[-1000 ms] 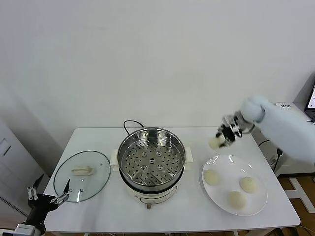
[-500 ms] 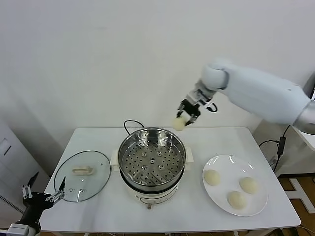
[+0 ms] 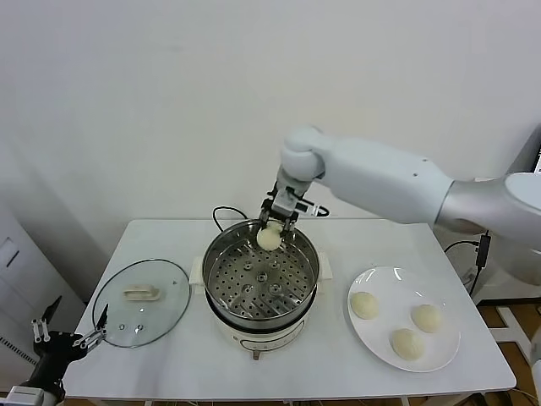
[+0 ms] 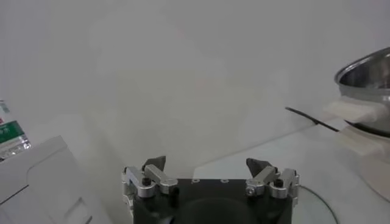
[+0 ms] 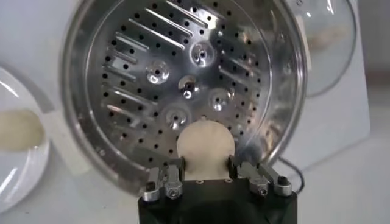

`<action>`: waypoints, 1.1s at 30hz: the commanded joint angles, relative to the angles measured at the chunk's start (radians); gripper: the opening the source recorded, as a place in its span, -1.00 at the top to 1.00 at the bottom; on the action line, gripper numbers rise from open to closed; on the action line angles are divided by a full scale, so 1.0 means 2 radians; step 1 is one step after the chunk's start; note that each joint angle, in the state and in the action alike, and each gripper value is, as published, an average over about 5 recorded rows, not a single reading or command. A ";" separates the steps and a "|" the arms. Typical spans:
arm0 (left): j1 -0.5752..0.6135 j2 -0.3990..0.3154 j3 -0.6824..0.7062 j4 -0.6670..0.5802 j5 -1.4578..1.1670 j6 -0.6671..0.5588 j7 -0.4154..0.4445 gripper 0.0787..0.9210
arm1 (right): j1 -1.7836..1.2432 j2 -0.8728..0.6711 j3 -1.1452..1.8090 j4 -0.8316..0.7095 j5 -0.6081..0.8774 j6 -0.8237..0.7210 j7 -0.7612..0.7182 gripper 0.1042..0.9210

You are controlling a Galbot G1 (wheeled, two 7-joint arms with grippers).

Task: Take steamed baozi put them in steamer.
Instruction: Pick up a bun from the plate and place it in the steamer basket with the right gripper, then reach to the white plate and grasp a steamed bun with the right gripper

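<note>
The steamer [image 3: 254, 289] stands mid-table, its perforated floor bare. My right gripper [image 3: 272, 228] hangs over the pot's far side, shut on one steamed baozi [image 3: 270, 239]. In the right wrist view that pale bun [image 5: 205, 145] sits between the fingers of the gripper [image 5: 206, 168], above the steamer's floor [image 5: 152, 73] near its wall. Three more baozi [image 3: 363, 304] [image 3: 427, 317] [image 3: 407, 342] lie on the white plate [image 3: 385, 277] to the right. My left gripper [image 3: 68, 336] waits open off the table's front left corner, and is seen empty [image 4: 207, 164] in its own view.
A glass lid [image 3: 139, 302] with a white handle lies flat left of the steamer. A black cord [image 3: 221, 215] loops behind the pot. The plate's edge [image 5: 12, 179] and one bun [image 5: 18, 129] show in the right wrist view. A white wall backs the table.
My right arm has carried the baozi leftward from above the plate to over the steamer's far side. The left gripper has drifted slightly left.
</note>
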 commanded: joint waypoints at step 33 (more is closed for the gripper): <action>0.003 0.001 0.000 -0.003 0.002 -0.001 0.001 -0.77 | 0.124 -0.097 -0.050 -0.058 0.369 -0.309 0.010 -0.76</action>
